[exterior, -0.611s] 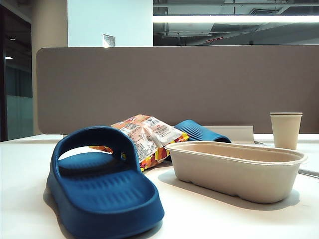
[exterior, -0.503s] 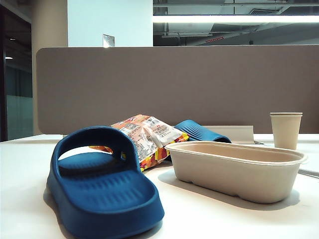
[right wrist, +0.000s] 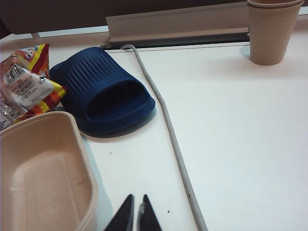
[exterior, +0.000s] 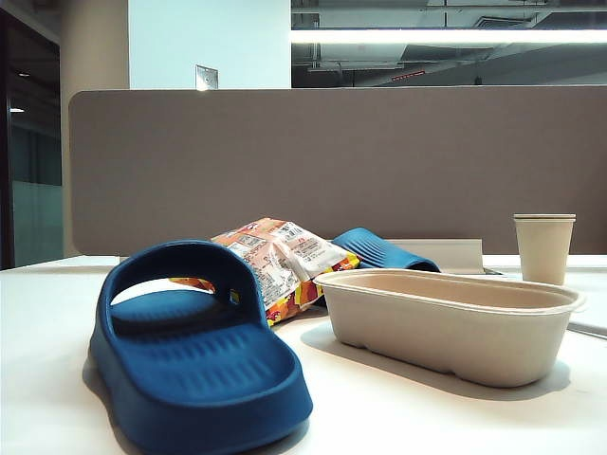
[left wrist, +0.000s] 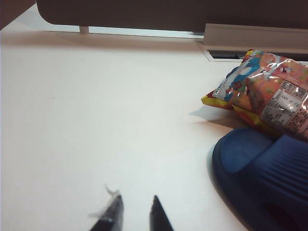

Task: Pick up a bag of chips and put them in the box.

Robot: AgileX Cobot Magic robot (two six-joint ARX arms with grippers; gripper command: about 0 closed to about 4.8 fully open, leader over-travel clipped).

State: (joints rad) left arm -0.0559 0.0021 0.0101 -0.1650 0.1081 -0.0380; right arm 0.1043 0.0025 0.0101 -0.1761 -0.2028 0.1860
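Note:
The bag of chips lies flat on the white table, pinkish-orange with white text panels. It sits behind a blue slipper and to the left of the box, a shallow beige pulp tray with nothing in it. Neither gripper shows in the exterior view. In the left wrist view the bag of chips lies well away from my left gripper, which stands slightly open over bare table with nothing in it. My right gripper is shut and holds nothing, just beside the box; a corner of the bag shows beyond it.
A big blue slipper stands at the front left, partly in front of the bag. A second slipper lies behind the box. A beige paper cup stands at the back right. A grey cable crosses the table. A grey partition closes the back.

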